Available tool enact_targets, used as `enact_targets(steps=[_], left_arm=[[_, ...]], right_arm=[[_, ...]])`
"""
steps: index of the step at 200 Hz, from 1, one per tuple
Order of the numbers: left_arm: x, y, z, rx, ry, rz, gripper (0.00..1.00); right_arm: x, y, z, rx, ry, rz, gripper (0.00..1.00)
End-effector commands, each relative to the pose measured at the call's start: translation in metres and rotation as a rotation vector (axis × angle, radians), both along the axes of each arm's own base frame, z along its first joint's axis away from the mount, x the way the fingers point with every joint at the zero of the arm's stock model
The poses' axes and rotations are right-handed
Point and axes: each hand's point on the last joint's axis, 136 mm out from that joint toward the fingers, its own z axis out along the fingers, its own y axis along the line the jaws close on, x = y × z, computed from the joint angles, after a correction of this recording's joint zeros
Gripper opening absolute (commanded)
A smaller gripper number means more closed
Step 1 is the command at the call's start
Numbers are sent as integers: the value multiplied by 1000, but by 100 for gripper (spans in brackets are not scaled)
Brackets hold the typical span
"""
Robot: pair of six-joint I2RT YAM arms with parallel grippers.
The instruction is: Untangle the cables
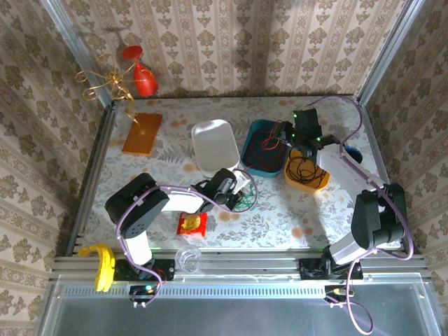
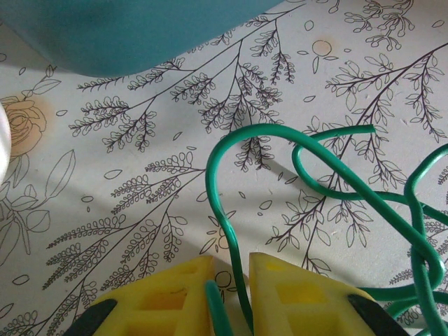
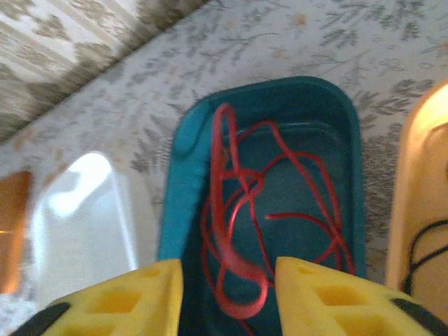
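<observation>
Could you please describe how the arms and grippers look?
Both arms, left arm and right arm, have black joints, white links and purple cables looping alongside. The left gripper and right gripper have blocky yellow fingers with recessed pockets.

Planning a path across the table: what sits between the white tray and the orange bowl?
The teal tray holding the red cable, shown in the top and right wrist views: white tray left of it, orange bowl right.

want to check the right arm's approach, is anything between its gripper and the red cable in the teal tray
Nothing visible. The red cable is still dropping into the open teal tray, right below the right gripper, whose fingers stand apart over it.
</observation>
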Motion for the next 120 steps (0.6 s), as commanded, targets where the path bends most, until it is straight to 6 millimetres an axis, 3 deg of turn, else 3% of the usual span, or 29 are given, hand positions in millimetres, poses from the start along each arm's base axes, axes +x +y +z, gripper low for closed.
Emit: enact_targets(steps=[1,49,83,99,120], left_arm=[[-18,15,-29,106,58,-25,20],[-18,13,-30,106,61,-32,20],[-18,13,-31,108,64,-33,20],[-18,14,-31,105,62,-30,20],[-16,17,-29,96,53,-11,20]], right_arm=[[-16,-11,-9,-121,77,-23,44],[-34,-18,3,-180,27,-31,45],[-53,-11,-4,-185,51,16,45],[-68,14,-20,-158,92,112,45],[-101,70,-38,-123,129,388,44]])
